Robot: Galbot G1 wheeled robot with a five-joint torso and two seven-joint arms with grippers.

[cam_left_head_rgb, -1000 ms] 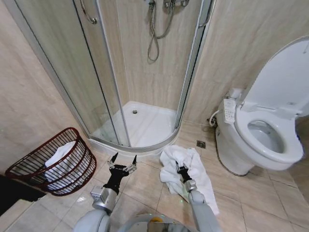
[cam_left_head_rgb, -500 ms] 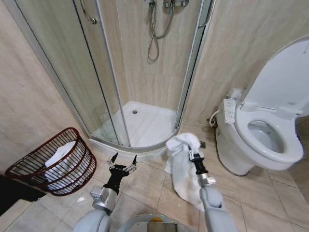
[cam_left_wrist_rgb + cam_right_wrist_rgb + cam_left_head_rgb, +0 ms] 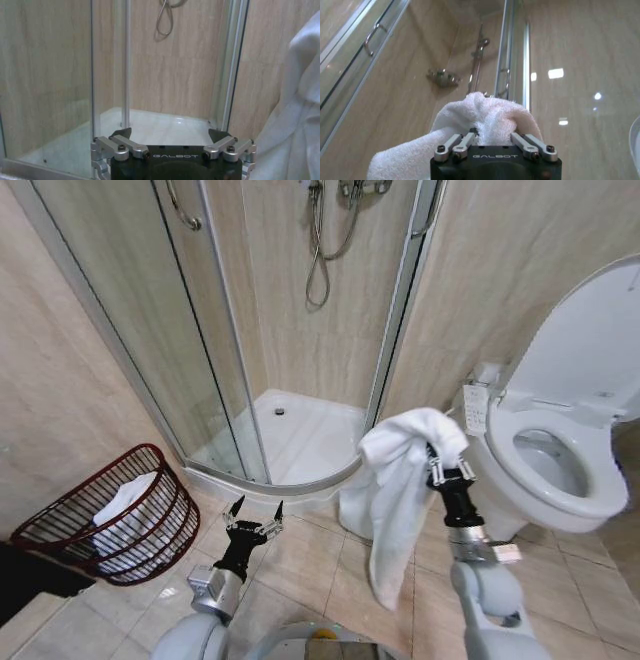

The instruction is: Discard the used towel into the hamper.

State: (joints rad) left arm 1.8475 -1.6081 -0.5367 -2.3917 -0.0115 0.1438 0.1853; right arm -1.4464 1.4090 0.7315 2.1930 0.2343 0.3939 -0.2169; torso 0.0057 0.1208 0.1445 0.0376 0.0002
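From the head view, the towel (image 3: 395, 490) is white, soft and fluffy. The right gripper (image 3: 447, 463) holds it up in the air, in front of the toilet (image 3: 560, 470) and next to the shower's glass door (image 3: 395, 320). The fingers are squeezed shut on the bunched top of the towel. The towel hangs long and straight down, with its top by the gripper and its loose end pointing at the floor (image 3: 310, 570). The loose end is above the tiles and does not touch them. The hamper (image 3: 110, 515) is a round dark red-brown wire basket. It sits on the floor well off to the left, by the wall, and it tips so its open mouth faces up and to the left. Something white lies inside it. The left gripper (image 3: 254, 515) hovers low over the floor between the hamper and the towel. Its fingers are spread apart and hold nothing.

From the left wrist view, the left gripper (image 3: 170, 134) faces the shower, fingers wide apart. The towel (image 3: 295, 112) hangs at one side like a white curtain.

From the right wrist view, the right gripper (image 3: 492, 135) pinches the towel (image 3: 480, 120). The cloth puffs up over the fingers (image 3: 465, 140) in a round lump and falls away to one side.
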